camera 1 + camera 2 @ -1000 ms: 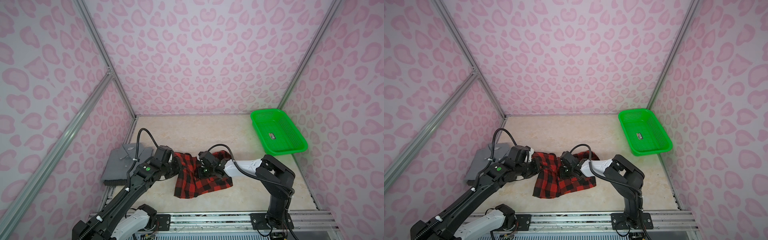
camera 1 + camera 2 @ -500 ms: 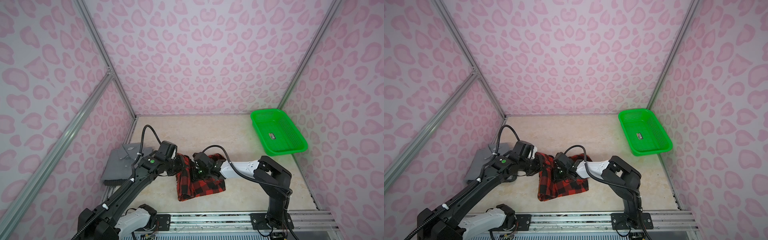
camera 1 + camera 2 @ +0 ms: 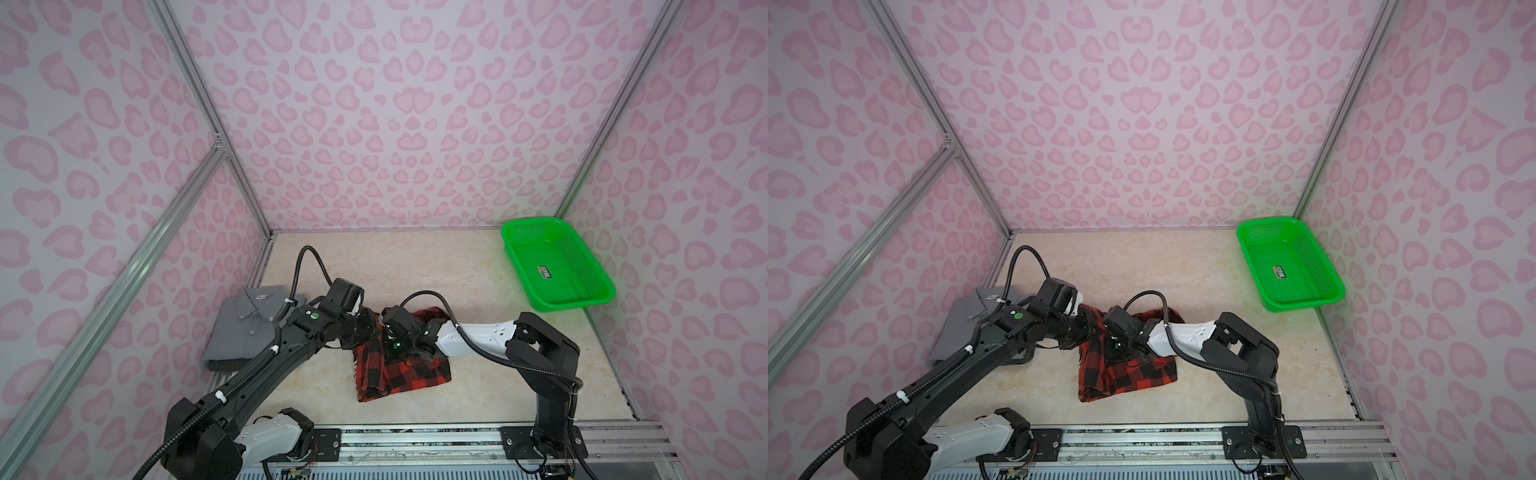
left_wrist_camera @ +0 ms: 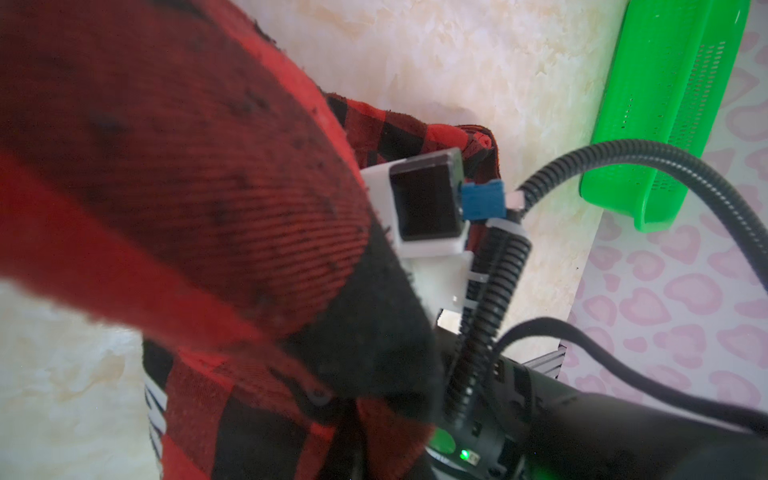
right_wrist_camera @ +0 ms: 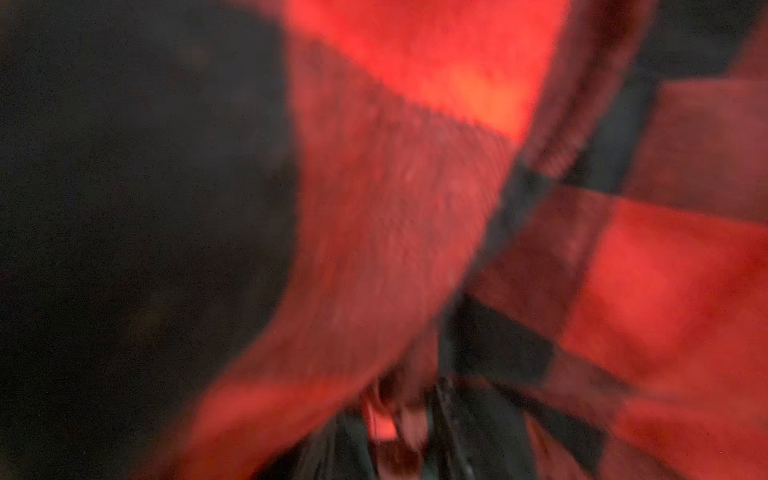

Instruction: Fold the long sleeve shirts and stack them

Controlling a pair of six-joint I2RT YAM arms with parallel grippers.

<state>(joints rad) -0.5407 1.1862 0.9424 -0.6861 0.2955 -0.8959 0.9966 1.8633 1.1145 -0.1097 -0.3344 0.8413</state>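
A red-and-black checked long sleeve shirt (image 3: 411, 374) (image 3: 1133, 374) lies bunched at the table's front middle, its left edge lifted. My left gripper (image 3: 368, 328) (image 3: 1090, 328) is shut on that raised edge; in the left wrist view the checked cloth (image 4: 187, 208) drapes over the jaws and hides them. Right next to it, my right gripper (image 3: 388, 347) (image 3: 1113, 347) is buried in the same cloth. The right wrist view is filled with blurred checked fabric (image 5: 415, 208), bunched at the jaws. A folded grey long sleeve shirt (image 3: 243, 328) (image 3: 955, 328) lies by the left wall, partly behind the left arm.
A green perforated basket (image 3: 561, 305) (image 3: 1296, 305) (image 4: 665, 104) stands at the back right against the wall. Pink patterned walls close in three sides. A metal rail (image 3: 415, 436) runs along the front edge. The right arm's wrist camera housing (image 4: 424, 208) sits close to my left gripper.
Both grippers have moved closer together, dragging the checked shirt's edge over itself. The shirt is now narrower and more bunched. The grey shirt has not moved.
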